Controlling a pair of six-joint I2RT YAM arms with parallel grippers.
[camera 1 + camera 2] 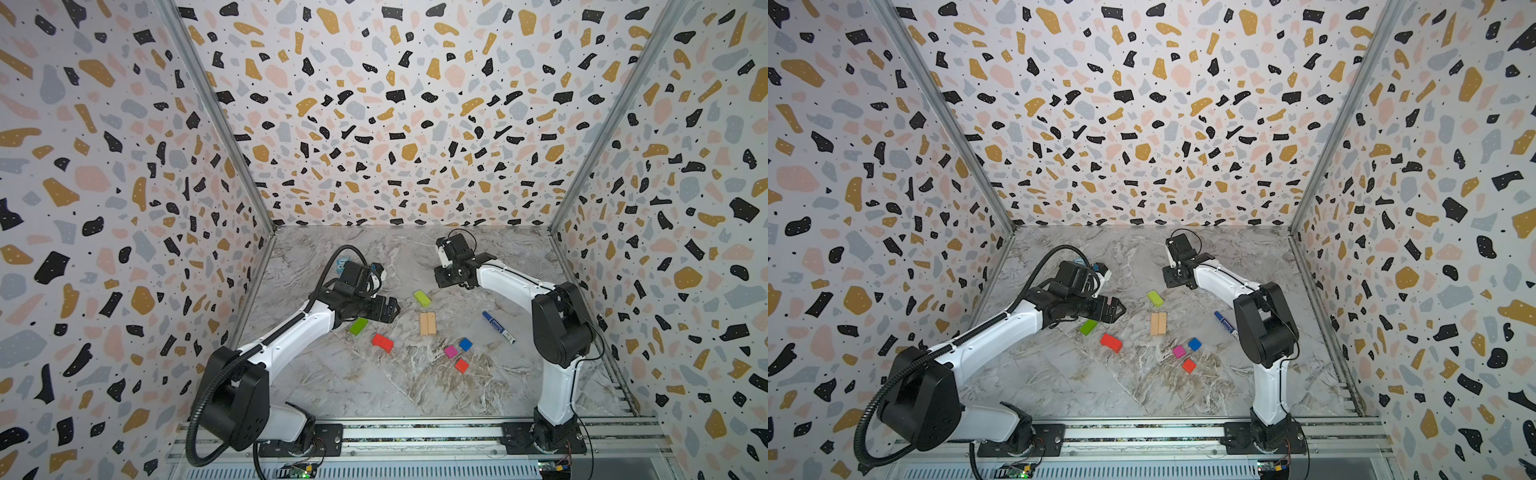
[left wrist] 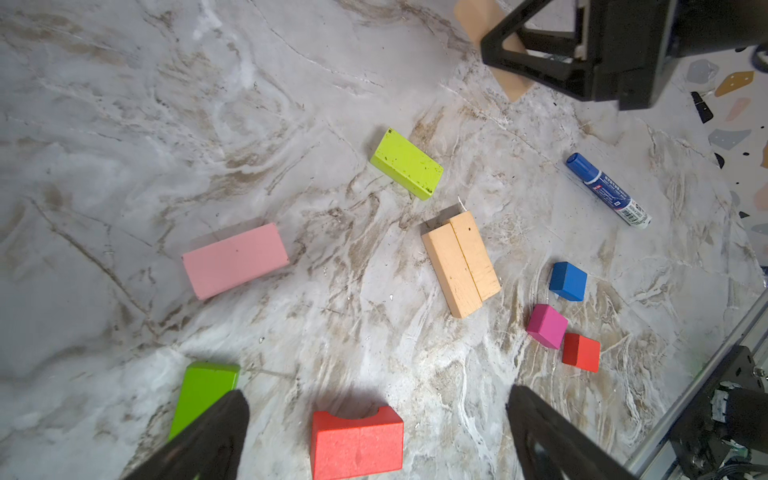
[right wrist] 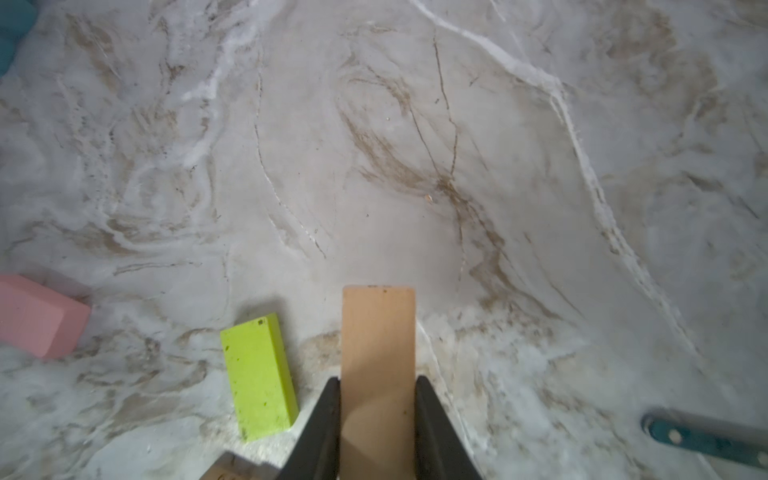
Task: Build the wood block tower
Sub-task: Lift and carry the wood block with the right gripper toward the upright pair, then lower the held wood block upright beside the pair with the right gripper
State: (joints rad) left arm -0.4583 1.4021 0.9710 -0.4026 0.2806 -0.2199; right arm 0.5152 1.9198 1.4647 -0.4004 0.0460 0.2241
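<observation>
My right jaws are clamped on a tan block point(image 3: 378, 353), close to the lime-green block point(image 3: 259, 376). My left jaws stand wide apart and empty, over the red block point(image 2: 357, 442) and the green block point(image 2: 203, 392). Two tan blocks point(image 1: 427, 323) lie touching side by side on the surface point(image 1: 374, 395). The pink block point(image 2: 235, 260) lies apart. The blue cube point(image 1: 465, 344), magenta cube point(image 1: 450, 351) and orange-red cube point(image 1: 461, 365) sit clustered, all unstacked.

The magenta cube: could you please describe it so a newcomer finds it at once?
On the marble table, find the two tan oblongs lying side by side. Just front-right of them sit three cubes. The magenta cube is leftmost, next to the blue cube and orange-red cube.
</observation>
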